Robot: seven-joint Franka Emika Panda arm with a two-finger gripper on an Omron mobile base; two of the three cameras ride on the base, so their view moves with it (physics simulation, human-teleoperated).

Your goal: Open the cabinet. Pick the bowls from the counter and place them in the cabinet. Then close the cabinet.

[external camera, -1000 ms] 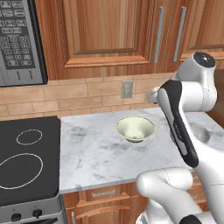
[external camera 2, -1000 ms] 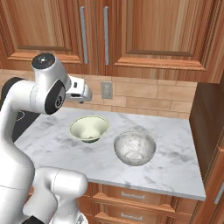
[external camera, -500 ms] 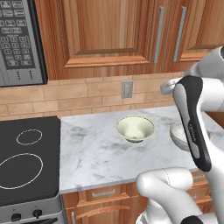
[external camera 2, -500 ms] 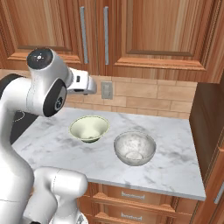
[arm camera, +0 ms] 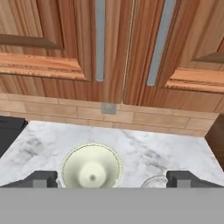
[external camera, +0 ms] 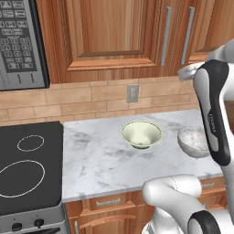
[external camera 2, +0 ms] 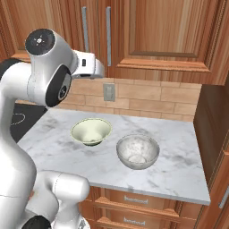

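Now my gripper (arm camera: pixel 111 178), jaws wide and empty, faces the cabinet (arm camera: pixel 65 43), its upright handles (arm camera: pixel 100 39) straight ahead above.

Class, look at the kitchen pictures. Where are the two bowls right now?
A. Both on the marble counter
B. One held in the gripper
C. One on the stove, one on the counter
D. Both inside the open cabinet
A: the cream-green bowl and the speckled bowl both sit on the marble counter, below the closed cabinet.
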